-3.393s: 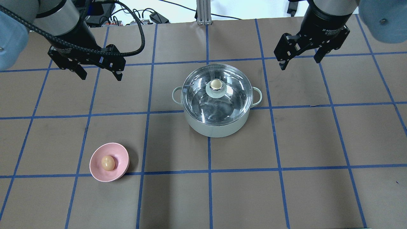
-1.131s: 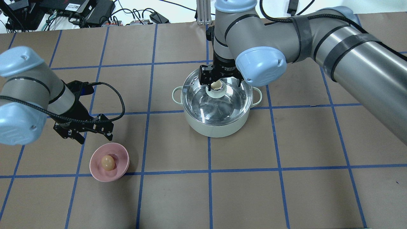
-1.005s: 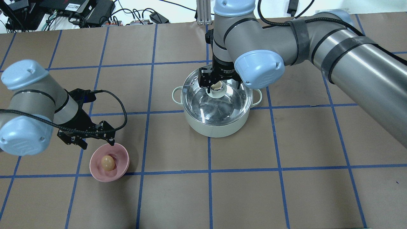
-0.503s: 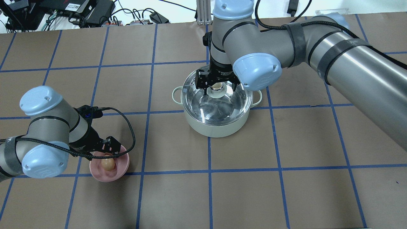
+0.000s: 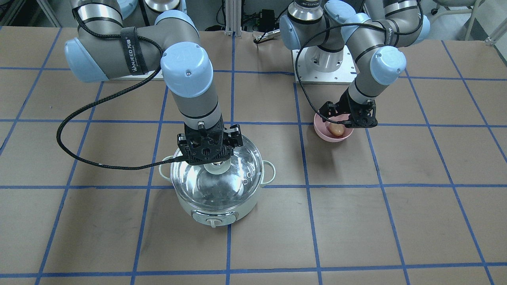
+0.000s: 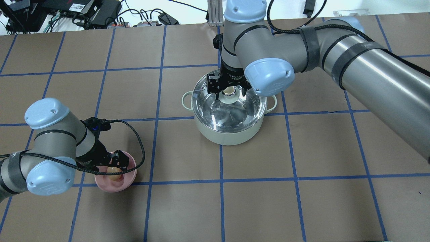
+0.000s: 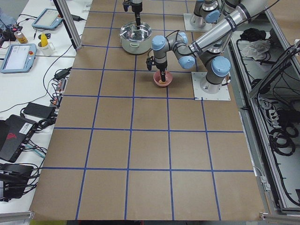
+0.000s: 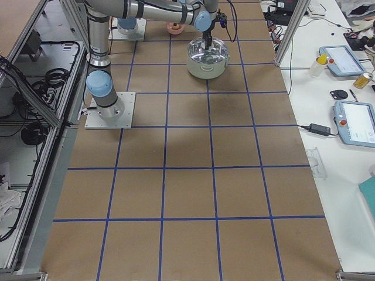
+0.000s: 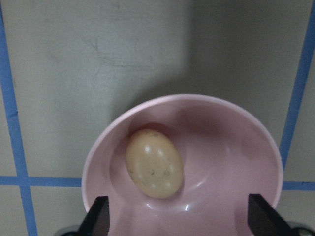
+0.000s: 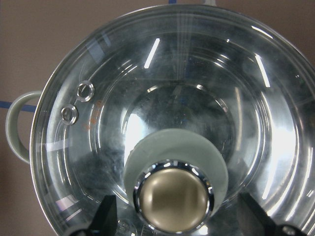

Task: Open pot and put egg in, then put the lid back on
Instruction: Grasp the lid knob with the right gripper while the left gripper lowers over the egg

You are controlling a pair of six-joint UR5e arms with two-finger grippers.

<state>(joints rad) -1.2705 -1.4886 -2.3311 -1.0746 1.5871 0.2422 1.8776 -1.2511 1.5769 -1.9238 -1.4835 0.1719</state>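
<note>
The pale mint-green pot (image 6: 228, 136) stands mid-table with its glass lid (image 6: 235, 112) on. My right gripper (image 6: 229, 88) is open, with a finger on each side of the lid's beige knob (image 10: 172, 199) and a gap on each side of it. The tan egg (image 9: 154, 163) lies in a small pink bowl (image 9: 221, 147) at the near left (image 6: 114, 185). My left gripper (image 9: 177, 216) is open and low over the bowl, its fingertips (image 9: 98, 219) spread about as wide as the bowl. The egg is partly hidden by it in the overhead view.
The table (image 6: 302, 201) is brown paper with a blue tape grid. The pot's control knob (image 5: 214, 222) faces away from me. Its loop handles (image 6: 185, 100) stick out left and right. Cables and electronics (image 6: 84, 10) lie beyond the far edge.
My left arm came down and toward me until its open gripper sits over the pink bowl. My right gripper came across and down around the lid knob and is still open. Pot, lid and egg have not moved.
</note>
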